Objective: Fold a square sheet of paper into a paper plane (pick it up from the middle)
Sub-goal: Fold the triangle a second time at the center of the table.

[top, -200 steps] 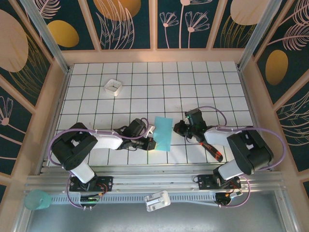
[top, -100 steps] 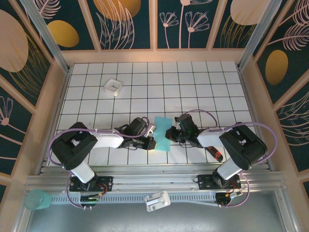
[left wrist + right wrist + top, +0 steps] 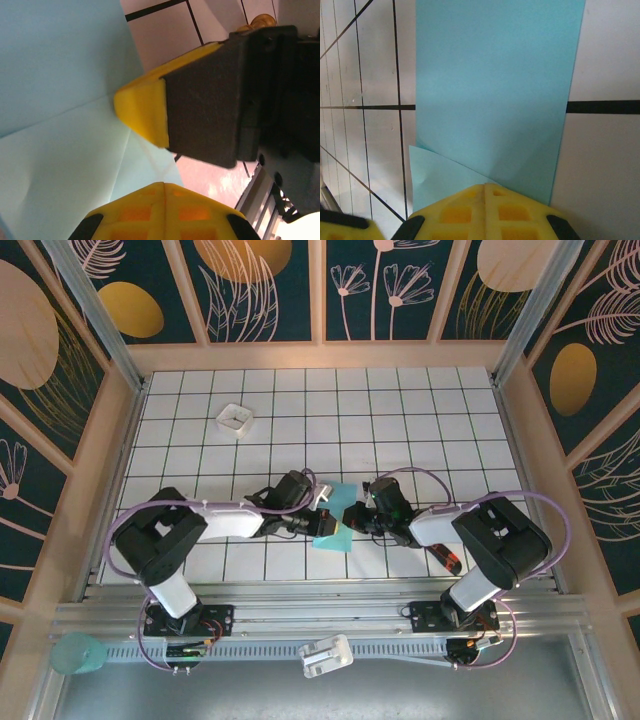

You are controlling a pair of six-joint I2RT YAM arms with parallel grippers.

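A: The square sheet of paper (image 3: 335, 535) lies part-folded on the desk (image 3: 400, 420), near-centre, between both arms.
B: Left gripper (image 3: 164, 187) has its jaws together, tip on the sheet. Right gripper (image 3: 485, 186) is likewise closed, at the sheet's right edge.
A: Likely creasing. One tip should anchor while the other slides along the fold, flat and slow, so the layers don't skew.

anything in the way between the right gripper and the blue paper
Nothing visible does. The right gripper, shut, sits right at the paper, and the left gripper, also shut, is at its other side.
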